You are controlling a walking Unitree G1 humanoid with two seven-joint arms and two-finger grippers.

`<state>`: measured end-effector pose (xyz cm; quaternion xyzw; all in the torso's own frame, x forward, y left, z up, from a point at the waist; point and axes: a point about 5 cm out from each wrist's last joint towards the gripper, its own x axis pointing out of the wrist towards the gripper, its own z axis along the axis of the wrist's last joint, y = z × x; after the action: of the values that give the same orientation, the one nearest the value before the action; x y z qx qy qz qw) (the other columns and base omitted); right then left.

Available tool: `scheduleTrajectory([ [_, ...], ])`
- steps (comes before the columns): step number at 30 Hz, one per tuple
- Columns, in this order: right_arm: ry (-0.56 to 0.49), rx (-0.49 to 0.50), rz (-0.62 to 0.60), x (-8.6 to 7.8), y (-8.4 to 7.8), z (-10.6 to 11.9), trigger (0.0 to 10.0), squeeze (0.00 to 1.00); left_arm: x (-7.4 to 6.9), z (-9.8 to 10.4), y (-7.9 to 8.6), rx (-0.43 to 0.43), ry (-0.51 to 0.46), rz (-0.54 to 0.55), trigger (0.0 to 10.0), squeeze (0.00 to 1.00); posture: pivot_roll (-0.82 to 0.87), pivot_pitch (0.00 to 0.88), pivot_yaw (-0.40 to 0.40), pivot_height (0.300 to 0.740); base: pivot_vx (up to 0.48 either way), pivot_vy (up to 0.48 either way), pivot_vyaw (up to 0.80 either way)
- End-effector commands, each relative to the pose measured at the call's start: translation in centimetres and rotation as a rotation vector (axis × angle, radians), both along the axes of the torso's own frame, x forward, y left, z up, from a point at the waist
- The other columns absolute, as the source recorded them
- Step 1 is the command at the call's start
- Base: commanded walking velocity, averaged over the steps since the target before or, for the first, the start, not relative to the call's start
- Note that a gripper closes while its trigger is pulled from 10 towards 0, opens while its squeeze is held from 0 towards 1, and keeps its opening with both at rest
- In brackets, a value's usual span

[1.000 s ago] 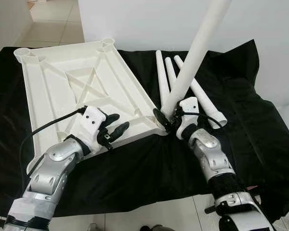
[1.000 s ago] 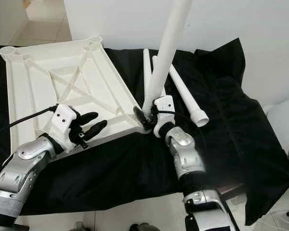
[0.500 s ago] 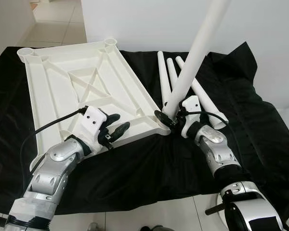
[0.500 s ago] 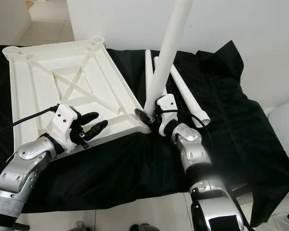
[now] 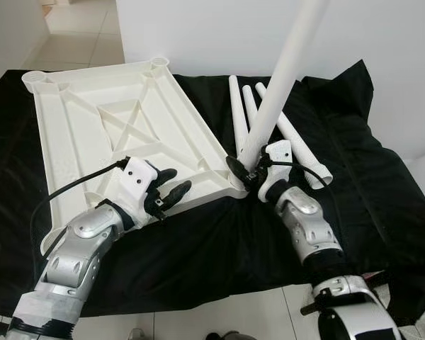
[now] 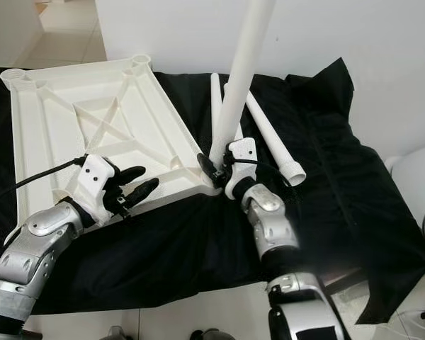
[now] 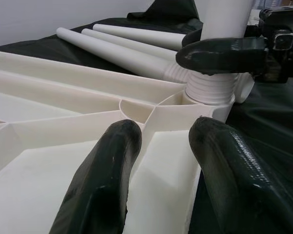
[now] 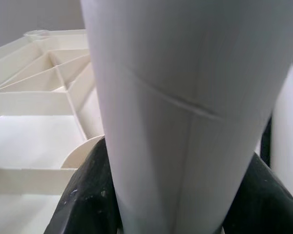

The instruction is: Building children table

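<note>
The white plastic tabletop [image 5: 120, 127] lies upside down on a black cloth, ribs up. A long white table leg [image 5: 280, 78] stands almost upright in the corner socket [image 7: 211, 92] nearest me on the right. My right gripper [image 5: 244, 172] is shut on the leg's base, and the leg's shaft [image 8: 180, 112] shows close up between its fingers. My left gripper [image 5: 168, 188] is open, its fingers [image 7: 107, 170] straddling the tabletop's near rim, left of that socket. Three more white legs [image 5: 248, 113] lie side by side on the cloth behind the right gripper.
The black cloth [image 5: 382, 177] covers the work surface and hangs over its near edge. A white wall stands behind. Tiled floor [image 5: 78, 35] shows at the far left. Sockets [image 5: 158, 65] mark the tabletop's far corners.
The upright leg has tilted slightly, and my right forearm has shifted a little with it. My left gripper has stayed on the rim.
</note>
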<state>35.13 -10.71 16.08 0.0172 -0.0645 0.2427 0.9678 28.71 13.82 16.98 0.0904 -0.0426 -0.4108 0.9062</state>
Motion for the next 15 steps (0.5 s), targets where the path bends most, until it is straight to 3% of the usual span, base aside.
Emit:
scheduleTrajectory([
  [1, 0.043, 0.009, -0.038, -0.1, 0.0, -0.6, 10.0, 0.00, -0.3, -0.1, -0.3, 0.018, -0.001, -0.035, 10.0, 0.00, 0.01, 0.103, -0.082, 0.740, 0.000, 0.000, 0.00],
  [5, 0.055, 0.015, -0.085, -0.3, 0.4, -0.7, 10.0, 0.00, -0.3, -0.1, -0.3, 0.019, 0.000, -0.035, 10.0, 0.00, 0.01, 0.108, -0.080, 0.740, 0.000, 0.000, 0.00],
  [7, 0.067, 0.053, -0.234, -1.6, 1.9, -0.8, 10.0, 0.00, -0.3, -0.1, -0.1, 0.022, 0.003, -0.033, 10.0, 0.00, 0.01, 0.117, -0.076, 0.740, 0.000, 0.000, 0.00],
  [10, 0.066, 0.070, -0.310, -2.2, 2.3, -0.7, 10.0, 0.00, -0.3, -0.1, 0.0, 0.023, 0.005, -0.034, 10.0, 0.00, 0.01, 0.121, -0.078, 0.740, 0.000, 0.000, 0.00],
  [11, 0.099, 0.104, -0.408, -2.8, 2.5, -1.0, 10.0, 0.00, -0.3, -0.1, -0.1, 0.022, 0.005, -0.033, 10.0, 0.00, 0.00, 0.122, -0.079, 0.740, 0.000, 0.000, 0.00],
  [15, 0.133, 0.121, -0.455, -3.5, 3.2, -1.4, 10.0, 0.00, -0.3, -0.1, -0.2, 0.020, 0.005, -0.033, 10.0, 0.00, 0.00, 0.123, -0.079, 0.740, 0.000, 0.000, 0.00],
])
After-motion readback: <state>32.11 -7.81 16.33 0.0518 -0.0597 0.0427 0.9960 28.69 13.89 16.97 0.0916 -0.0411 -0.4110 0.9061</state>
